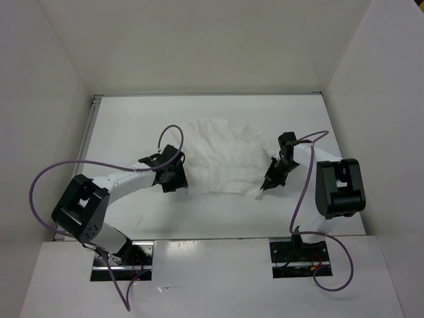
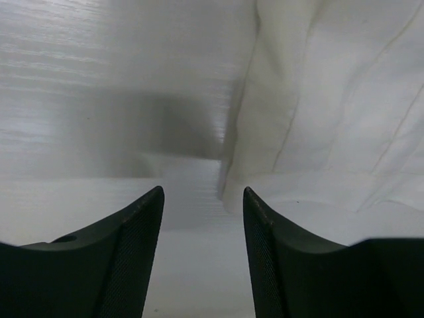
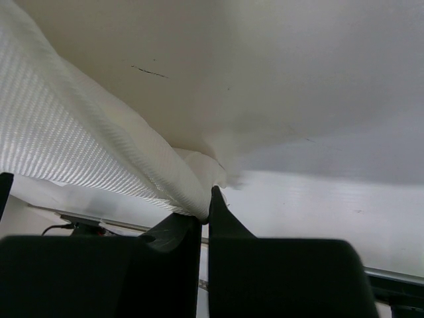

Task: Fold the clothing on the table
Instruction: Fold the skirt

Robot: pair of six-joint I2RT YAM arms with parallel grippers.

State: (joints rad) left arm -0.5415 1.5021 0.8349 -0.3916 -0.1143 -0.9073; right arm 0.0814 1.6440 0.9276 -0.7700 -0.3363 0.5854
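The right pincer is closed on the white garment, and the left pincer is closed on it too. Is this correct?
Not quite. The left pincer is open and holds nothing: the left wrist view shows only table between its fingers, with the garment just beyond them. The right pincer is indeed closed on the garment.

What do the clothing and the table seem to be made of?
The clothing: thin woven fabric, white and matte; a fine ribbed weave shows close up, and it creases softly. The fibre cannot be told. The table: hard, smooth white board, perhaps laminate or plastic, glossy; it shows sheen and fine streaks.
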